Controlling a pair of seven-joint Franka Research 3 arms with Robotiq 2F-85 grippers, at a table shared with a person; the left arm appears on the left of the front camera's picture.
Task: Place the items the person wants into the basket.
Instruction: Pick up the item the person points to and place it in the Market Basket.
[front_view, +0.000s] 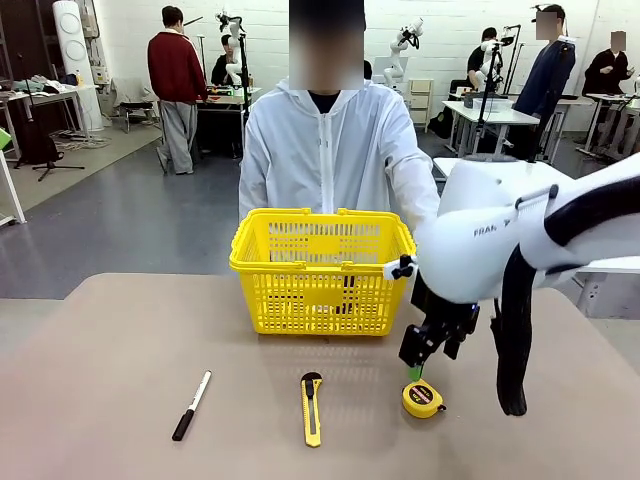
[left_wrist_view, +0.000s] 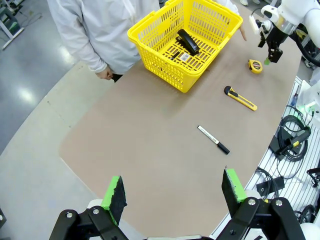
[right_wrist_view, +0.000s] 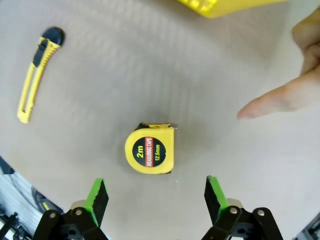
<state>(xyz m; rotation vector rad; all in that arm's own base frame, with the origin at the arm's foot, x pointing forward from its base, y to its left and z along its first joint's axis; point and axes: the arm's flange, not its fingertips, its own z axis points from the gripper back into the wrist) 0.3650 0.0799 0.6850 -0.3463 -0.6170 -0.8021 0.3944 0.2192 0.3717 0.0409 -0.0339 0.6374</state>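
One tape measure (right_wrist_view: 150, 149), one utility knife (front_view: 311, 407), one marker (front_view: 191, 405) lay loose on table (front_view: 110, 350); one yellow basket (front_view: 320, 262) at far edge, black item inside, kind unclear. Right gripper (front_view: 414, 372) hung just above tape measure, jaws wide, holding nothing. Left gripper (left_wrist_view: 172, 192) likewise wide, empty, over near table edge. Person's hand (right_wrist_view: 295, 85) pointed finger toward tape measure. Tape measure lay flat, label up. Bare tabletop all round it; knife well apart.
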